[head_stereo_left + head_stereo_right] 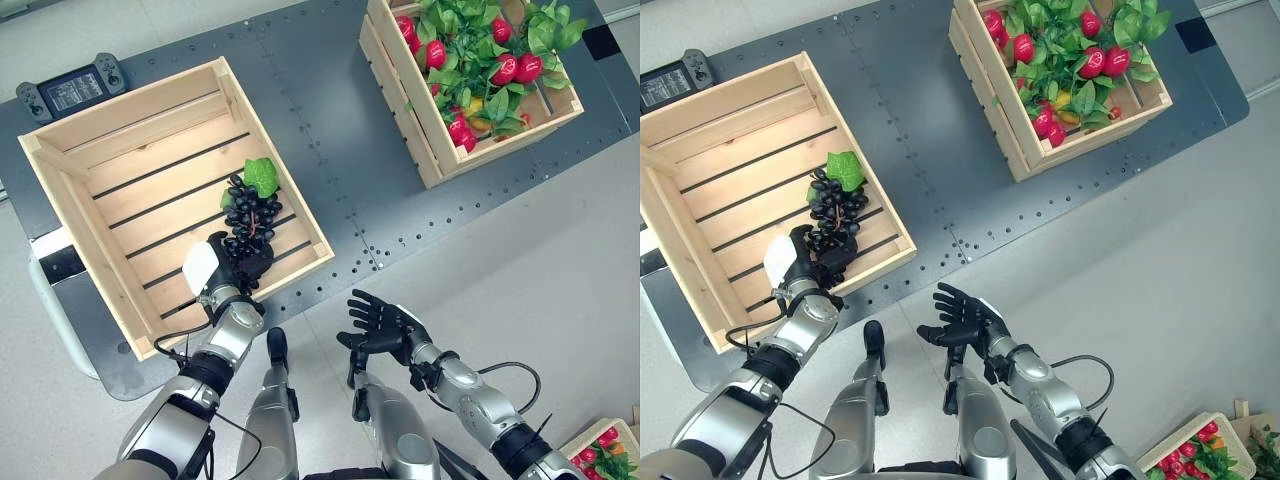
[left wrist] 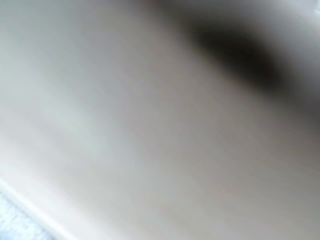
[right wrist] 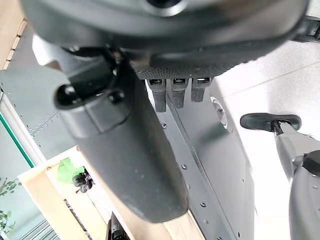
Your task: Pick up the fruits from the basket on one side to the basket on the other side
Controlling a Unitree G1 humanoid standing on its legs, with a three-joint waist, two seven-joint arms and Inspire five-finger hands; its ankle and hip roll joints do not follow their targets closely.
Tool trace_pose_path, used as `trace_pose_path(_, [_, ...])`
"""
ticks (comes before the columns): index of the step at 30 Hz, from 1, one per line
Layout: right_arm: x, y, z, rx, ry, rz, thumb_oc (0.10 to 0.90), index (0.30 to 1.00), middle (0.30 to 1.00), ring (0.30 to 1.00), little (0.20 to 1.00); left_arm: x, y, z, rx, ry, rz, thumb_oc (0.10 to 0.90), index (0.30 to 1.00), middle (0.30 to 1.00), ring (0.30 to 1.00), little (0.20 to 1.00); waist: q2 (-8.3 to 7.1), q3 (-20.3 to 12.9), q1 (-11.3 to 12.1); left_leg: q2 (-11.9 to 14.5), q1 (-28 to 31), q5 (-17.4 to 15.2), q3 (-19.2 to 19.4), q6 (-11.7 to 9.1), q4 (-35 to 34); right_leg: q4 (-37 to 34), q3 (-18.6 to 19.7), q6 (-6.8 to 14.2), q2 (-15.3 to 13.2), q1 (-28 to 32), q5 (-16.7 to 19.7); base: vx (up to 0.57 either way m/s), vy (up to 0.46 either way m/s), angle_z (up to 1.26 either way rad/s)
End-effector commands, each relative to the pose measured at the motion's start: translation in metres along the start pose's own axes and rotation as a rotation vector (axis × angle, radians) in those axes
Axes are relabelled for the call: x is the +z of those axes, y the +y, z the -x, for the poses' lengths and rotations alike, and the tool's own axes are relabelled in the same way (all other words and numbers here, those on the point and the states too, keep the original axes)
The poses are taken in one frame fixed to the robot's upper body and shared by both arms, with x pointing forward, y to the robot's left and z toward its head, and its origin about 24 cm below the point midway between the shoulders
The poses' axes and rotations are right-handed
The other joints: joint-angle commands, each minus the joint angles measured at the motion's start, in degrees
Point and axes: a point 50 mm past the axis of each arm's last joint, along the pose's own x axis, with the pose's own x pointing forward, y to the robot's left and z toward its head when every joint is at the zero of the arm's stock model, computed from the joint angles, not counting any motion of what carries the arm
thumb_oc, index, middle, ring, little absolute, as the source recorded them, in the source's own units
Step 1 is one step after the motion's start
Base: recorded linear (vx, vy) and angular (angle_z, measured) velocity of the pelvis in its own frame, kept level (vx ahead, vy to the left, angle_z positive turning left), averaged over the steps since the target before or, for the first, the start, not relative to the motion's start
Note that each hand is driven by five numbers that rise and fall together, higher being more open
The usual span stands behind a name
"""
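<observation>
Left of centre, inside the wooden crate (image 1: pixel 95 150), the grape bunch (image 1: pixel 250 215) lies by the left hand (image 1: pixel 228 268), its leaf end pointing toward the frame's top; the right hand (image 1: pixel 380 322) is spread wide, empty.

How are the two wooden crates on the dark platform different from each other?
The left crate is larger and holds a single bunch of dark grapes with a green leaf; the right crate is smaller and packed with red fruits and green leaves. The left robot hand is in the left crate, not the right. Both are light slatted wood.

Grapes (image 1: pixel 250 217) in left crate (image 1: pixel 95 135)
</observation>
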Motion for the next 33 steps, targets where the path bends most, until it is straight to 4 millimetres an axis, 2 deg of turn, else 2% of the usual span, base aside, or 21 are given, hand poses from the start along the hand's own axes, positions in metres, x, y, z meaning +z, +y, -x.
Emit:
trace_pose_path(1, [0.032,0.025,-0.003,0.102,-0.15,0.009,0.8,0.9,0.9,0.9,0.9,0.03,0.012,-0.025,-0.067,-0.023,-0.028,0.8,0.9,0.9,0.9,0.9,-0.89,1.0,-2.6,1.2,-1.2,-5.3,1.1,-3.6,7.1,2.5,0.3,0.5,0.0,-3.6,2.7,0.0,0.0,0.0])
trace_pose_path(7, [0.038,0.027,-0.007,0.095,-0.169,0.01,0.8,0.9,0.9,0.9,0.9,0.035,0.011,-0.027,-0.1,-0.017,-0.093,0.8,0.9,0.9,0.9,0.9,-0.74,1.4,-2.9,1.2,-2.2,-5.1,1.4,-3.8,7.3,2.4,0.4,0.4,0.2,-4.6,3.0,0.0,0.0,0.0])
trace_pose_path(8, [0.038,0.027,-0.007,0.094,-0.17,0.011,0.8,0.9,0.9,0.9,0.9,0.033,0.011,-0.027,-0.105,-0.011,-0.112,0.761,0.841,0.841,0.841,0.841,-0.75,1.4,-3.0,1.3,-2.3,-5.0,1.5,-3.8,7.2,2.3,0.4,0.4,0.2,-4.6,3.1,0.0,0.0,0.0])
trace_pose_path(10, [0.039,0.028,-0.009,0.09,-0.171,0.011,0.8,0.9,0.9,0.9,0.9,0.031,0.011,-0.029,-0.112,0.006,-0.131,0.488,0.432,0.432,0.432,0.432,-0.73,1.4,-3.1,1.3,-2.3,-4.9,1.5,-3.9,7.1,2.0,0.4,0.4,0.2,-4.6,3.2,0.0,0.0,0.0])
trace_pose_path(11, [0.039,0.027,-0.009,0.089,-0.171,0.015,0.8,0.9,0.9,0.9,0.9,0.031,0.01,-0.028,-0.116,0.005,-0.141,0.4,0.3,0.3,0.3,0.3,-0.64,1.4,-3.2,1.2,-2.3,-4.8,1.6,-3.9,6.8,1.7,0.5,0.3,0.3,-4.7,3.3,0.0,0.0,0.0])
trace_pose_path(19, [0.04,0.029,-0.012,0.078,-0.177,0.012,0.8,0.9,0.9,0.9,0.9,0.039,0.012,-0.029,-0.089,-0.04,-0.128,0.4,0.3,0.3,0.3,0.3,-0.43,1.4,-3.0,0.9,-1.7,-4.8,1.5,-3.9,6.1,1.5,0.4,0.3,0.3,-4.3,3.2,0.0,0.0,0.0])
trace_pose_path(26, [0.035,0.024,-0.006,0.071,-0.169,0.016,0.8,0.9,0.9,0.9,0.9,0.038,0.013,-0.028,-0.105,-0.086,-0.111,0.4,0.3,0.3,0.3,0.3,0.57,1.4,-2.6,0.6,0.1,-4.8,1.6,-3.9,5.2,1.0,-0.1,0.2,0.0,-2.8,3.0,0.0,0.0,0.0])
trace_pose_path(29, [0.033,0.023,-0.005,0.068,-0.16,0.02,0.8,0.9,0.9,0.9,0.9,0.035,0.009,-0.025,-0.131,-0.086,-0.1,0.4,0.3,0.3,0.3,0.3,1.03,1.1,-2.5,0.3,0.8,-4.8,1.6,-3.9,4.6,0.5,-0.1,0.3,-0.2,-2.1,3.1,0.0,0.0,0.0])
trace_pose_path(33, [0.029,0.021,-0.003,0.052,-0.158,0.013,0.8,0.9,0.9,0.9,0.9,0.026,-0.007,-0.012,-0.205,-0.071,-0.092,0.4,0.3,0.3,0.3,0.3,1.78,0.3,-1.9,-0.2,2.2,-4.8,1.4,-3.6,3.1,-0.5,-0.5,0.4,-0.4,-1.0,3.2,0.0,0.0,0.0])
